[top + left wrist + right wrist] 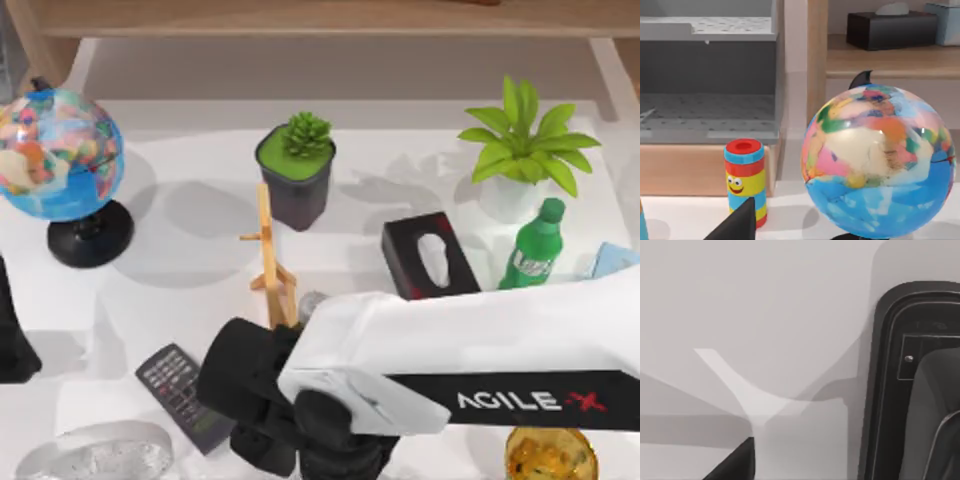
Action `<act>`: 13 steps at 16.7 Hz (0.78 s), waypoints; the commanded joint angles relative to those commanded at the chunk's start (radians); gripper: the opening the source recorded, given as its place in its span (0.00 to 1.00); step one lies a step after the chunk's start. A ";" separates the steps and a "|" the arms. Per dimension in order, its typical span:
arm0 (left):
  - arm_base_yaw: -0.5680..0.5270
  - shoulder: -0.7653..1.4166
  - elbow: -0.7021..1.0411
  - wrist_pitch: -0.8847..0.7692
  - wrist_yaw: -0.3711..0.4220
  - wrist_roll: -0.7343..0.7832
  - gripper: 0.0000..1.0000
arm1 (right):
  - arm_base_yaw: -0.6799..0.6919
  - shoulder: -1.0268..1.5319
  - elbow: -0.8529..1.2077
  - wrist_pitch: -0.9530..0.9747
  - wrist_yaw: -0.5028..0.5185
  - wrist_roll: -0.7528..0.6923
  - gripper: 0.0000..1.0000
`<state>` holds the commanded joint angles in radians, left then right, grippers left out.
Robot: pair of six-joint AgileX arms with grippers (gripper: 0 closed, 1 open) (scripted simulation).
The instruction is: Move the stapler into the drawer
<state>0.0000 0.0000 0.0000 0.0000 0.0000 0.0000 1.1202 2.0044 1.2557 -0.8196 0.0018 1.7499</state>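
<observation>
Right arm reaches across the table (180, 290). The right gripper (292, 445) is low at 6 o'clock, right above the stapler (920, 390), which sits on the tabletop. Jaw state: can't tell, either arm. Left arm (10, 340) is parked at 8 o'clock. My read: no lift yet, so pick, carry and drop into the drawer (707, 75) all remain.

Counts: one globe (55, 150), two potted plants (297, 165), one tissue box (428, 255), one green bottle (535, 245), one remote (185, 397), one stapler.

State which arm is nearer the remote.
Right. The right arm reaches across the table's front beside the remote; the left arm is at the table's left edge, farther off.
</observation>
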 joint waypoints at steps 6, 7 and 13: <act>0.000 0.000 0.000 0.000 0.000 0.000 1.00 | 0.000 0.000 0.000 0.000 0.000 0.000 0.77; 0.000 0.000 0.000 0.000 0.000 0.000 1.00 | 0.000 0.000 0.000 0.000 0.000 0.000 0.70; 0.000 0.000 0.000 0.000 0.000 0.000 1.00 | 0.000 0.000 0.000 0.000 0.000 0.000 0.25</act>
<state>0.0000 0.0000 0.0000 0.0000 0.0000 0.0000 1.1202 2.0044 1.2557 -0.8196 0.0018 1.7499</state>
